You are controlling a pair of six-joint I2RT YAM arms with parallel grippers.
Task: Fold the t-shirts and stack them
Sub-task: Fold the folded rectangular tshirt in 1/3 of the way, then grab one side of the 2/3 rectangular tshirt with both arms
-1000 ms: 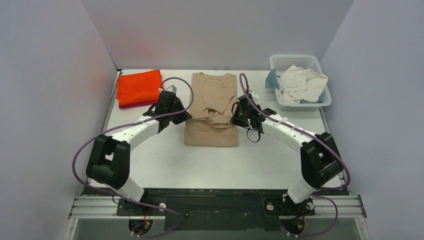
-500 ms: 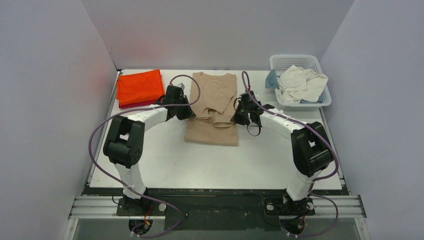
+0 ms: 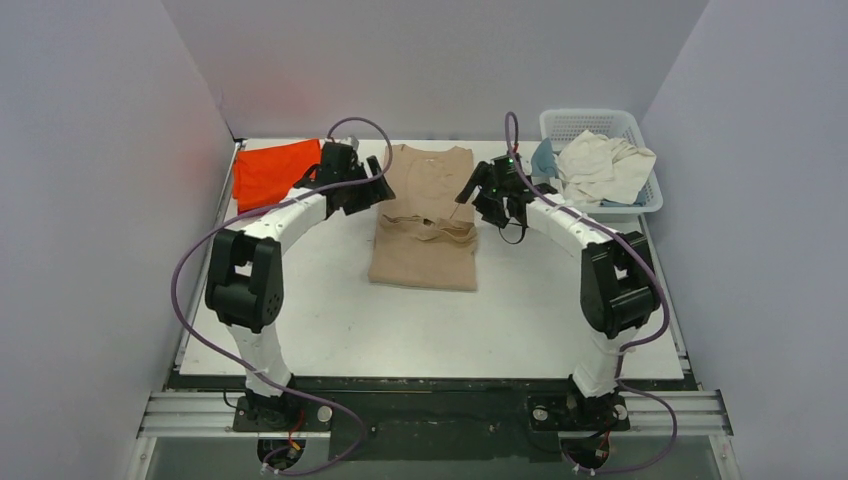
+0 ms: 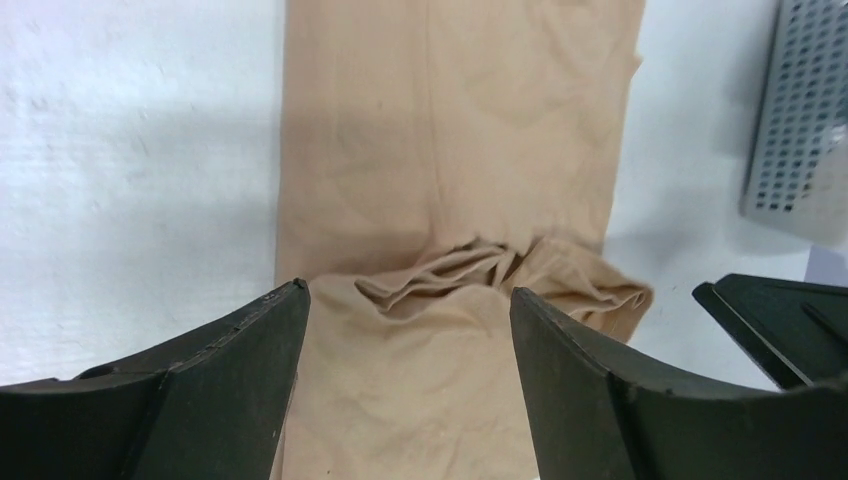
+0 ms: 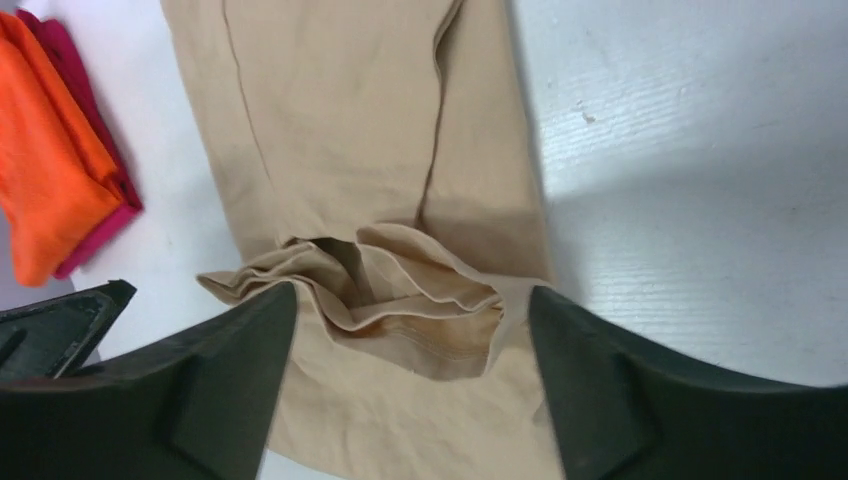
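Jaws of both arms gape wide and empty, flanking the tan t-shirt [image 3: 425,262]; its bunched fold, unheld, could slump open and spoil stacking.

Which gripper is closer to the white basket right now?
Right. The right gripper hovers at the tan shirt's edge beside the basket; the left gripper is across the shirt.
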